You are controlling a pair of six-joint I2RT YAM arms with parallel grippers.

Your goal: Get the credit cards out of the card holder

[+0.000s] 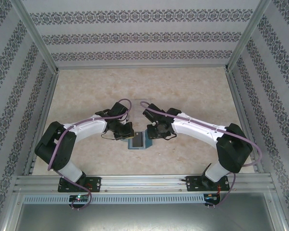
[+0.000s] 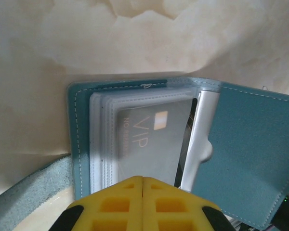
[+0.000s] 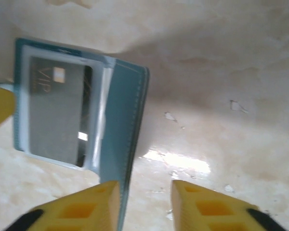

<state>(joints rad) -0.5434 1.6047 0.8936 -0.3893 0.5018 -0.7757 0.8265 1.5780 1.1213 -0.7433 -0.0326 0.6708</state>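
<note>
Holder: the card holder (image 1: 135,143) (image 2: 250,159) is lying open on the table (image 1: 86,91), near the front edge and midway between the two arms, with its sleeves facing up.
Cards: a grey card (image 2: 149,139) marked VIP is sitting inside the clear sleeves (image 2: 97,144) on one half of the holder. A dark card (image 2: 189,144) is peeking out behind it, next to the fold. Both are sitting in the holder.
Flap: the other half of the holder seems to be rising off the table at an angle, its stitched teal face showing in the left wrist view.
Tab: a teal strap (image 2: 33,185) is curving away from the middle of the holder's left edge.
Left gripper: the left gripper (image 2: 143,192) (image 1: 125,132) is clenched, its yellow fingers pressing together with no gap. It is hanging at the left edge of the sleeve half and covering the VIP card's lower edge. I cannot tell whether a sleeve or card edge is pinched between the fingers.
Right gripper: the right gripper (image 3: 144,202) (image 1: 151,132) is standing released, its fingers apart. The flap's stitched edge is running down into the gap, just beside one finger; I cannot tell whether they are touching. The cards are lying off to the side of these jaws.
Overhead: both grippers are hanging low over the holder, the left at its left side and the right at its right.
</note>
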